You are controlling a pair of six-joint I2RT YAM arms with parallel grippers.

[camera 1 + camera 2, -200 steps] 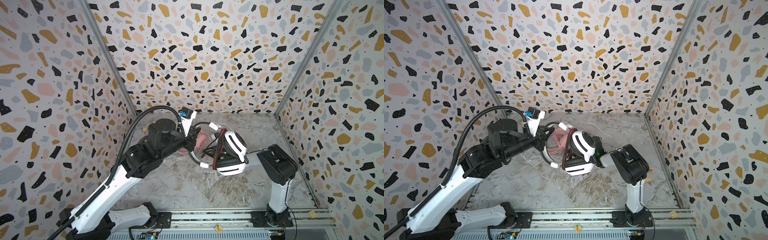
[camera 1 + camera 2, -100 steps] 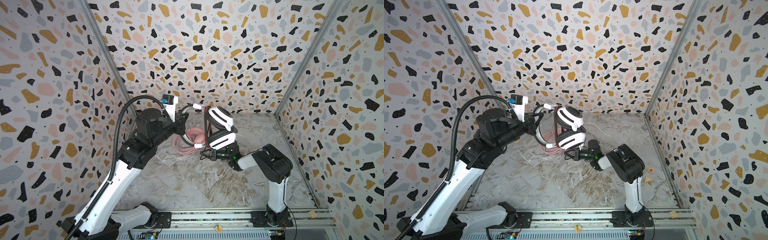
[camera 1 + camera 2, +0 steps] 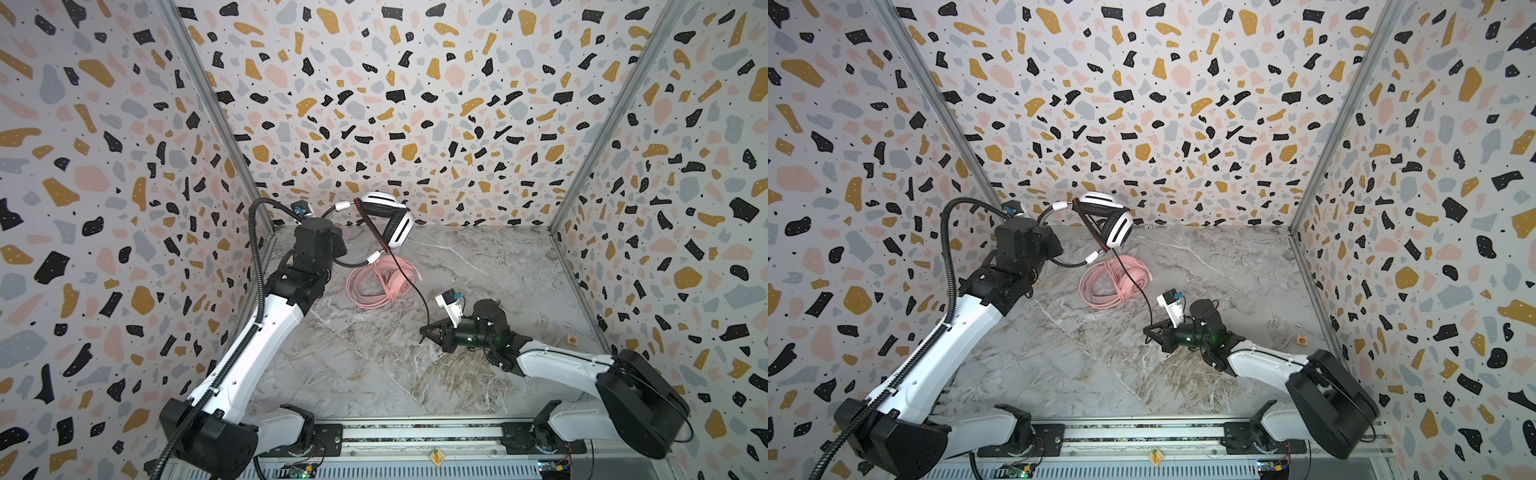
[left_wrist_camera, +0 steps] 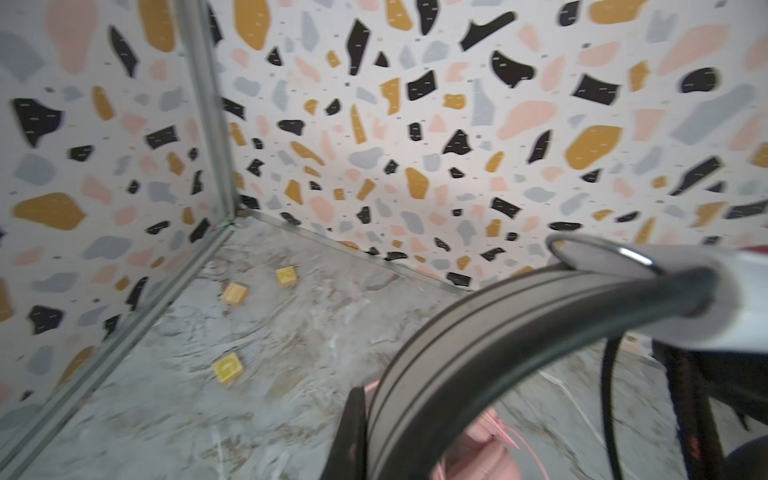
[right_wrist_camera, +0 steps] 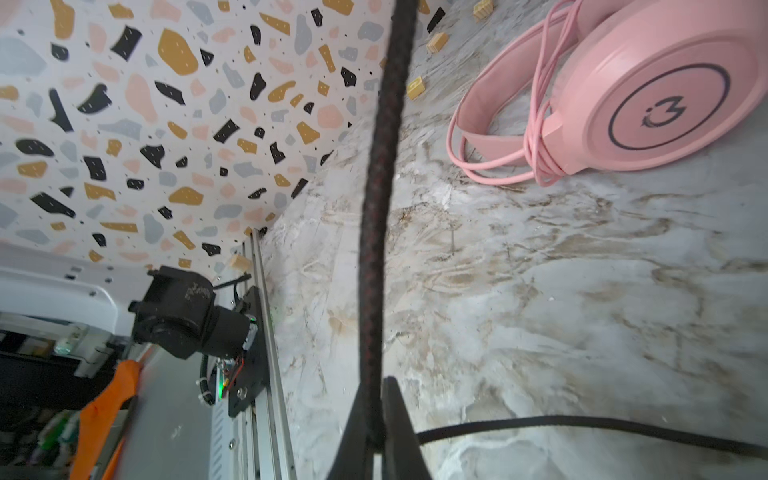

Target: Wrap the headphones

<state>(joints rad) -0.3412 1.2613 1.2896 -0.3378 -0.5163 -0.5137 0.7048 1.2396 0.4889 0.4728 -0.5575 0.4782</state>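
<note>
Two robot arms work over a marble-patterned desk (image 3: 374,374) in both top views. The left hand (image 3: 331,259), clenched, grips the curved headband of the white-and-black headphones (image 3: 392,222), holding them aloft near the back wall. The right hand (image 3: 426,331), low above the desk, is pinched shut on their black cable (image 3: 415,286), which curves down to it. The pink headphones (image 3: 386,280) lie on the desk below, cord coiled. A second ago the white pair hung higher, over the pink pair, with the right hand close beneath.

Left wrist view: a glossy, ridged grey band arcs away beside one black finger (image 4: 353,432).

Right wrist view: the braided cable rises from closed black fingers (image 5: 397,432).
</note>
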